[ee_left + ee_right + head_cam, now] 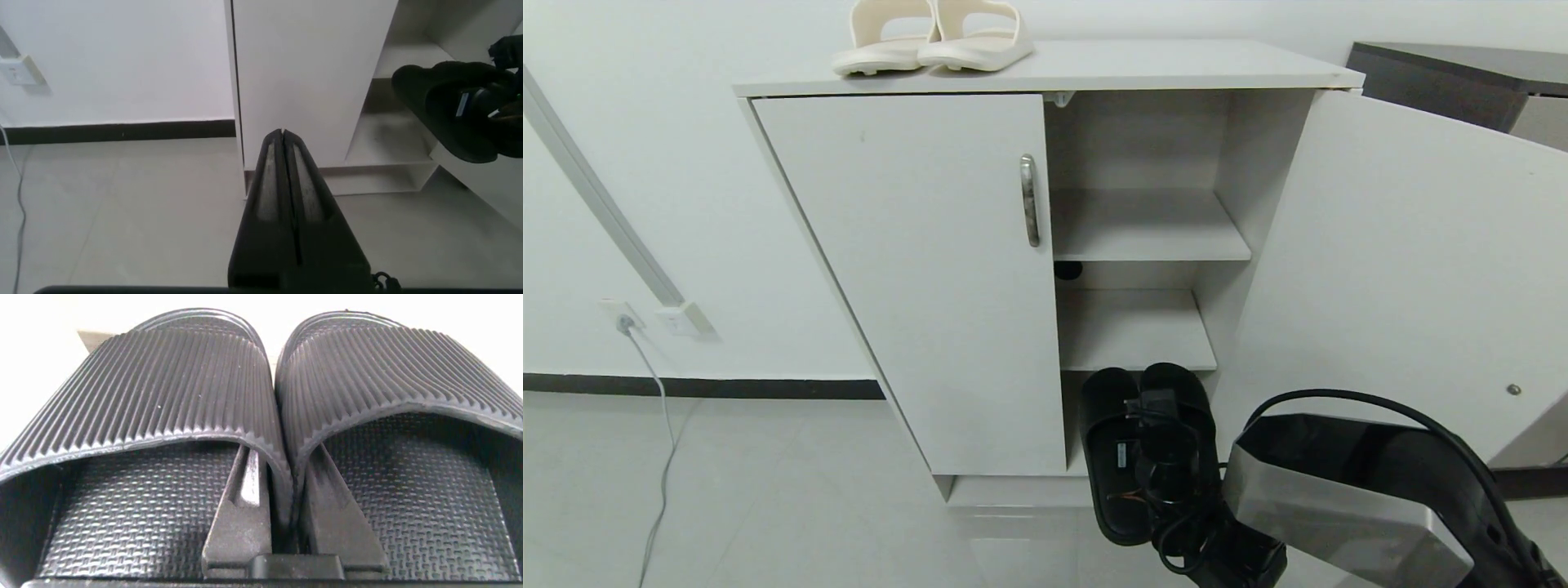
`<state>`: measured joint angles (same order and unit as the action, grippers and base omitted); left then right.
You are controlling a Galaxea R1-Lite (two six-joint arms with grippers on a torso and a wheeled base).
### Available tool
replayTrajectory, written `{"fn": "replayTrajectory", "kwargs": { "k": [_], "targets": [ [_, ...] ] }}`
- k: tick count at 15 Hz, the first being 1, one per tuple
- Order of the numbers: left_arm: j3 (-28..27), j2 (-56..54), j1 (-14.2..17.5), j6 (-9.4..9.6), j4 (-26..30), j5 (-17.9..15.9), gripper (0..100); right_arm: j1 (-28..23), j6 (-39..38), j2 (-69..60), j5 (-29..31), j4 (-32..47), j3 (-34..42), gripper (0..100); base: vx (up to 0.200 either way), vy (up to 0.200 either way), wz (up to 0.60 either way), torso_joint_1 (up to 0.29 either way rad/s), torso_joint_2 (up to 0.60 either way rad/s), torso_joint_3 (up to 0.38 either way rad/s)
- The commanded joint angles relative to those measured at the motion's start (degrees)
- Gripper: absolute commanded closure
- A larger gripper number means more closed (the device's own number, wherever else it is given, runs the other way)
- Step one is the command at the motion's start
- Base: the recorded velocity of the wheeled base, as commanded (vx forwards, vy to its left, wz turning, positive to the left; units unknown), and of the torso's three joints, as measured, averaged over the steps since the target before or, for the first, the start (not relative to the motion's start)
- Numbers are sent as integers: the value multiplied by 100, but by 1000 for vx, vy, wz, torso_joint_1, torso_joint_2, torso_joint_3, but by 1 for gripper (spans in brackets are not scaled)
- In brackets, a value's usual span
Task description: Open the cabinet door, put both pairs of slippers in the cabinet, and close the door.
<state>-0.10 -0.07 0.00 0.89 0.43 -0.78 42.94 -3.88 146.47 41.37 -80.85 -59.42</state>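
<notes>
Right gripper (1158,420) sits lowest and closest in the head view, clamped on the black pair (1112,445), which hangs toes-up just in front of the cabinet's (1176,67) bottom compartment, not yet inside. By my reckoning the task is about a third done: the right door (1405,269) stands wide open, one pair is in hand, and nothing is stowed. The white pair (931,41) sits on the cabinet top at its front edge, towards the left corner, so it needs fetching too, and then the door needs shutting. The left door (915,269) is closed, its handle (1030,200) at the inner edge. Both shelves (1143,224) look bare, apart from a small dark thing (1068,269) under the upper one that I cannot make out. A cable (658,457) trails down the wall to the floor at the left, well apart from the work.

From the left wrist, the left gripper (282,140) hovers over the floor (122,212) with its fingers pressed together and nothing between them. It faces the closed door, with the black pair off to one side.

From the right wrist, one finger (245,502) goes into each slipper, pinching the two touching side walls together. The open door's edge and the shelf fronts look like the only things the pair could catch on going in.
</notes>
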Motion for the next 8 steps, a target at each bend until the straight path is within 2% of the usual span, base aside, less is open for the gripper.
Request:
{"fn": "replayTrajectory", "kwargs": {
  "k": [1,7,8],
  "targets": [
    [1,7,0,-1,1,-1,100,-4,1,-4,2,-1,0,100,200,0,0,2,2,-2],
    [1,7,0,-1,1,-1,100,-4,1,-4,2,-1,0,100,200,0,0,3,2,3],
    [1,7,0,-1,1,-1,100,-4,1,-4,2,-1,0,100,0,0,0,0,0,0]
  ]
}}
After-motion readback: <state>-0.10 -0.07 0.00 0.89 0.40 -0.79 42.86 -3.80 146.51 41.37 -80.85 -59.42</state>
